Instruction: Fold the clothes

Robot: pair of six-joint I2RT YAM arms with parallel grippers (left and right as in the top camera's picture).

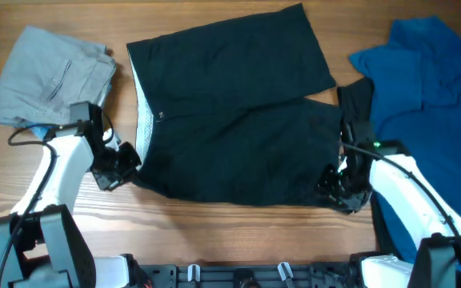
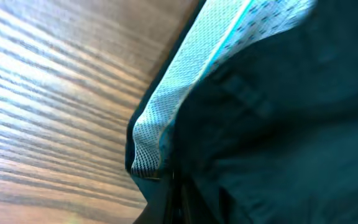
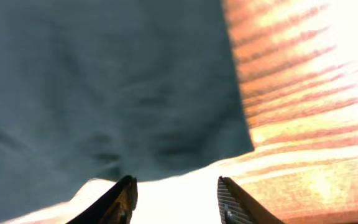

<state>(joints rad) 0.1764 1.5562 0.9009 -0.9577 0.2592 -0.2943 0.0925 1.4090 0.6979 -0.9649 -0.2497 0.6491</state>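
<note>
White arms point(image 1: 58, 172) with black joints point(image 1: 89, 120); fingers point(image 3: 232, 202) dark, apparently ribbed.

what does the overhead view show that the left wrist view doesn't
Only the overhead shows the whole black shorts spread out, a grey garment at upper left, a blue garment on the right, and the left end effector and right end effector at the shorts' near corners. Only the left wrist shows, up close, the dotted weave of the pale lining and a light blue line along its edge. Both show black cloth, the pale waistband lining and the wooden table.
</note>
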